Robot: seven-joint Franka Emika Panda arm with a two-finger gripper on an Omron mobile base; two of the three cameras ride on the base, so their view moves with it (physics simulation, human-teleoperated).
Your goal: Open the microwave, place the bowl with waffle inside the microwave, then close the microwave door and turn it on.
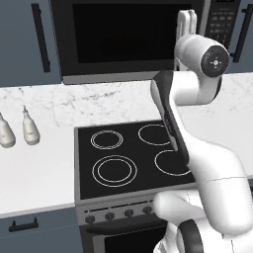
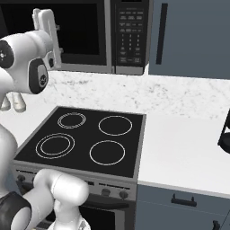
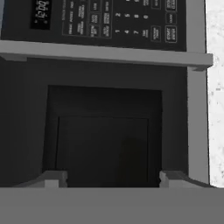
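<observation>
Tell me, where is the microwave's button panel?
The keypad panel sits on the microwave's right end, above the counter behind the stove, left of the blue-grey cabinet door.

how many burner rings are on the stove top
4. Seen from the right base camera: back left, back right, front left, front right. None seem hidden here; the arm covers part of two in the left base view.

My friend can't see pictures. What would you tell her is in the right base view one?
A white robot arm lifts its gripper up to the dark glass door of a black microwave fixed above a black stove with four white rings. The microwave's keypad is on the right, beside a blue-grey cabinet over a white counter.
</observation>
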